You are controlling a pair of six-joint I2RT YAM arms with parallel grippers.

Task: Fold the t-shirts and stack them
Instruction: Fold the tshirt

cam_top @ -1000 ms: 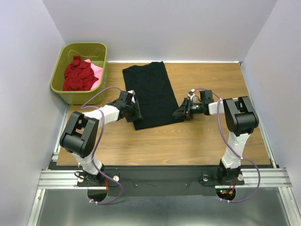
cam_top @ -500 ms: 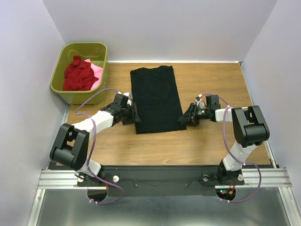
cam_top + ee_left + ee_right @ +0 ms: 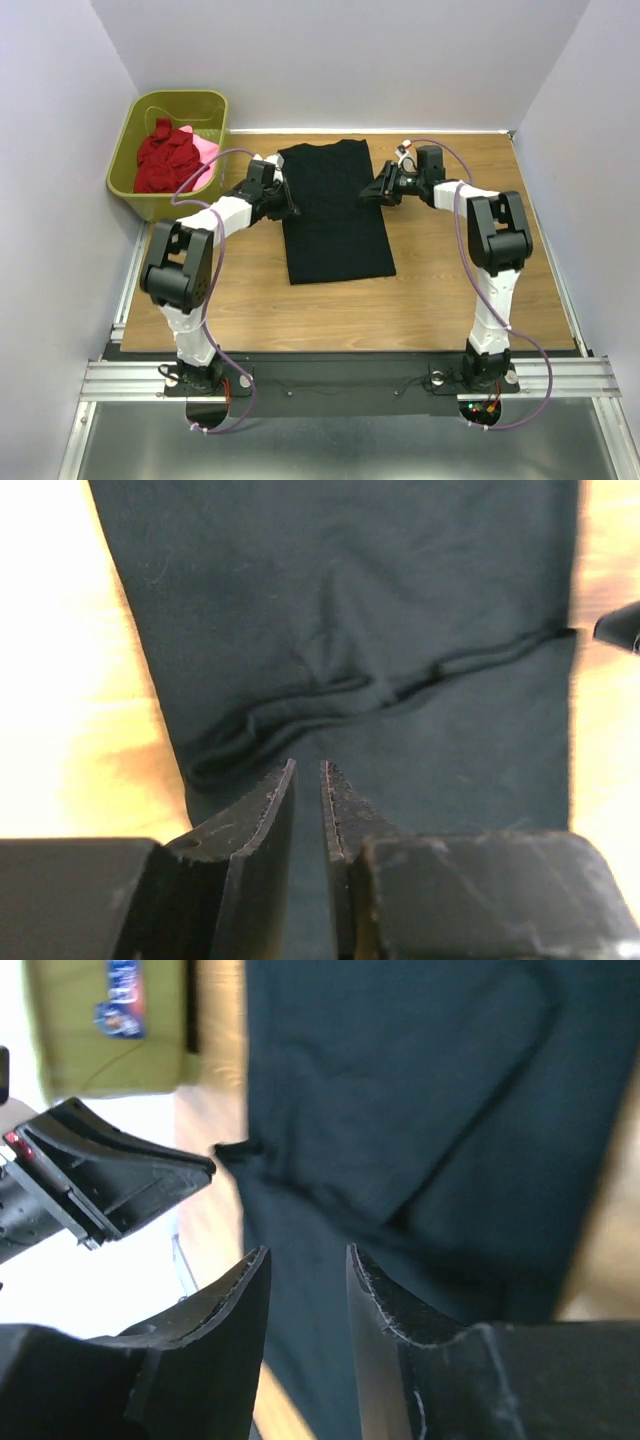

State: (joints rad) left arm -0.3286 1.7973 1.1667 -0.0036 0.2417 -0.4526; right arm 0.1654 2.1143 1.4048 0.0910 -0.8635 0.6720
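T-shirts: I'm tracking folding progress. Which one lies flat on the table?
The black t-shirt, spread on the table; the red t-shirt and pink t-shirt sit crumpled in the green basket.

Arms extended forward; left gripper (image 3: 308, 767) jaws narrowly apart, right gripper (image 3: 306, 1252) wider.

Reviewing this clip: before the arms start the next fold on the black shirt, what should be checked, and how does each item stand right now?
1. Black t-shirt lies as a long strip on the table: ok.
2. Left pincer at the shirt's left edge: ok. Jaws nearly together; grip on cloth: cannot tell.
3. Right pincer at the shirt's right edge, jaws apart, empty: ok.
4. Cloth smooth: not ok, a ridge crosses it.
5. Dark red shirt and pink shirt in the basket: ok.
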